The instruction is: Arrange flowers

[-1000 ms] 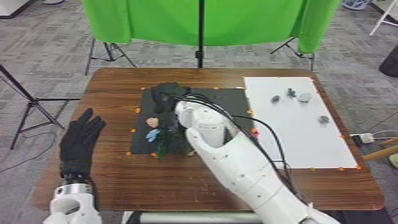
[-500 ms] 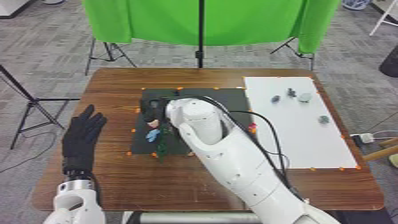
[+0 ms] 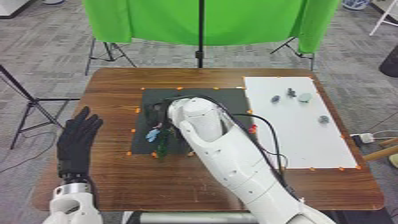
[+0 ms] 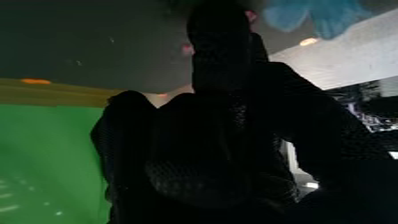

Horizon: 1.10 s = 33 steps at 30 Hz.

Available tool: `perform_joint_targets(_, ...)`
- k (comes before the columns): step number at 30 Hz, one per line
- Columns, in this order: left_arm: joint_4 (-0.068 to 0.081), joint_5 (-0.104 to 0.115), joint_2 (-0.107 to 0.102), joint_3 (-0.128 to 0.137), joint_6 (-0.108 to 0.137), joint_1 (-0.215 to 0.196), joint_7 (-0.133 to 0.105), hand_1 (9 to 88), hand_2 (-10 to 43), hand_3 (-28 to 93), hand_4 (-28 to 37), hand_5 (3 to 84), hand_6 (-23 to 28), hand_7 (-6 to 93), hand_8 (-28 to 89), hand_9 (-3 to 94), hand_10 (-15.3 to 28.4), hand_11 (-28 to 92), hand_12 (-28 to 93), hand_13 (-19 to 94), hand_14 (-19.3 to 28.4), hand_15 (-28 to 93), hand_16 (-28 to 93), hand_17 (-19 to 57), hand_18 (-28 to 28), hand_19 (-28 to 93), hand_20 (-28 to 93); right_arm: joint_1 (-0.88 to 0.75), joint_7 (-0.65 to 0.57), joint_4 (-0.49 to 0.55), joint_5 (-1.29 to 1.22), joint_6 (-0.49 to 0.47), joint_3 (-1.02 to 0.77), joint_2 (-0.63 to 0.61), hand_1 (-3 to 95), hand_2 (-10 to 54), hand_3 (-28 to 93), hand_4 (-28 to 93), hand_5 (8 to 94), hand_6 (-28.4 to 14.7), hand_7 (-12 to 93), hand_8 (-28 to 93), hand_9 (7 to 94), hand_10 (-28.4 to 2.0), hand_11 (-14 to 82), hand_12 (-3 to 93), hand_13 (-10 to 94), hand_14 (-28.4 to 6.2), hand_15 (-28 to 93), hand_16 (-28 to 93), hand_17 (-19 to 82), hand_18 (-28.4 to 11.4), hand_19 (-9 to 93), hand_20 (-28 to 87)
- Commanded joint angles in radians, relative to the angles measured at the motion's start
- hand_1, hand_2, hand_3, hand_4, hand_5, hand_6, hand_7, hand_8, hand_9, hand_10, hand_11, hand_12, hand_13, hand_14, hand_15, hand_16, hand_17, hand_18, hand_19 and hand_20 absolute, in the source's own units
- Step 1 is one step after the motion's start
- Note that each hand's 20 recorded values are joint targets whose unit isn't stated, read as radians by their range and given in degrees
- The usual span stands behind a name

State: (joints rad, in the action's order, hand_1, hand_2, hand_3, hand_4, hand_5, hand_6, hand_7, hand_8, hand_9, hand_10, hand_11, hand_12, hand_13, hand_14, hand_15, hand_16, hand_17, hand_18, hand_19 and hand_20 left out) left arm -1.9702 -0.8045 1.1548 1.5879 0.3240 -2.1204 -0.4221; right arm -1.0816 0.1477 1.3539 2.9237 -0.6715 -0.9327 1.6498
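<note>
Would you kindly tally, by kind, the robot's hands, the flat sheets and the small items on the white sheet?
Left hand and right hand: 2
Black sheet and white sheet: 2
Small items on the white sheet: 4
Total: 8

A brown table (image 3: 160,185) bears black mat (image 3: 234,96), white sheet (image 3: 298,137).

Head view's pretty evenly bright, white sheet (image 3: 298,135) kinda glowing at right; wrist view's way dimmer, tiny glints on green cloth (image 4: 44,150).
</note>
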Motion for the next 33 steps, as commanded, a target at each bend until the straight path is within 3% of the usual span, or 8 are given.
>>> perform_joint_targets(1,0.006,0.002,0.006,-0.013,0.006,0.001,0.003,15.9,3.4,68,-28.3,39.9,3.8,8.9,-4,39.7,12.3,14,13,36,14.5,10,4,9.8,10.2,2,22,0.014,-0.019,0.0,0.115,0.029,-0.003,-0.005,30.4,10.7,78,15,60.1,5.6,16,-13,89.6,-11.4,47.4,28.7,94,-2.1,67,31,69,-12.4,93,65)
perform_joint_targets(2,0.014,-0.003,0.005,-0.032,0.025,0.034,0.014,15.9,3.4,68,-28.3,39.9,3.8,8.9,-4,39.7,12.3,14,13,36,14.5,10,4,9.8,10.2,2,22,0.017,-0.026,0.001,0.109,0.033,0.002,-0.007,30.3,10.7,78,14,60.1,5.6,16,-13,89.6,-11.4,47.5,28.7,94,-2.2,67,31,69,-12.4,93,66)
perform_joint_targets(3,-0.003,0.007,0.009,0.014,-0.03,-0.05,-0.023,15.9,3.4,68,-28.3,39.9,3.8,8.9,-5,39.7,12.3,14,13,36,14.6,10,4,9.8,10.2,2,22,0.014,-0.027,0.002,0.114,0.044,0.001,-0.006,30.3,10.7,79,14,60.1,5.6,16,-13,89.6,-11.4,47.4,28.7,94,-2.2,67,30,69,-12.4,93,66)
perform_joint_targets(5,-0.005,0.007,0.01,0.018,-0.037,-0.061,-0.03,15.9,3.4,68,-28.3,39.9,3.9,8.9,-4,39.6,12.3,14,13,36,14.6,10,4,9.8,10.2,2,22,0.018,-0.025,0.004,0.127,0.052,0.01,-0.011,30.4,10.7,78,14,60.1,5.5,16,-13,89.6,-11.4,47.4,28.8,94,-2.2,67,30,69,-12.5,93,66)
perform_joint_targets(10,-0.003,0.006,0.009,0.005,-0.012,-0.035,-0.016,16.0,3.6,68,-28.3,40.0,3.9,9.1,-5,39.6,12.3,14,13,36,14.6,10,4,9.8,10.3,2,22,0.023,-0.029,0.0,0.132,0.065,0.01,-0.012,30.3,10.7,78,14,60.4,5.3,16,-13,89.5,-11.5,47.4,28.8,94,-2.2,67,30,69,-12.5,93,66)
perform_joint_targets(19,0.0,-0.001,0.008,-0.009,0.001,-0.006,0.011,16.0,3.5,68,-28.3,40.0,3.9,8.8,-5,39.6,12.3,14,13,36,14.5,10,4,9.8,10.2,2,22,0.041,-0.083,0.033,0.043,0.096,0.038,-0.052,30.3,10.7,78,13,60.7,5.1,16,-12,89.4,-11.5,47.4,28.9,94,-2.2,67,30,69,-12.5,93,66)
perform_joint_targets(27,0.002,-0.005,0.008,-0.015,0.007,0.006,0.024,16.0,3.4,68,-28.3,40.1,3.8,9.0,-5,39.7,12.2,14,13,36,14.5,10,4,9.8,10.2,2,22,0.053,-0.183,0.147,-0.24,-0.029,0.114,-0.129,30.1,10.7,78,13,61.5,4.6,16,-12,89.4,-11.5,47.4,28.7,94,-2.2,67,30,69,-12.5,93,66)
perform_joint_targets(33,0.005,-0.002,0.006,-0.02,0.01,0.013,0.027,15.9,3.5,68,-28.3,40.0,3.8,8.9,-5,39.6,12.2,14,13,36,14.6,10,4,9.7,10.2,2,22,0.027,-0.159,0.175,-0.252,-0.029,0.135,-0.133,30.0,10.6,78,13,62.4,4.5,15,-12,89.4,-11.6,47.4,28.7,94,-2.2,67,30,69,-12.6,93,66)
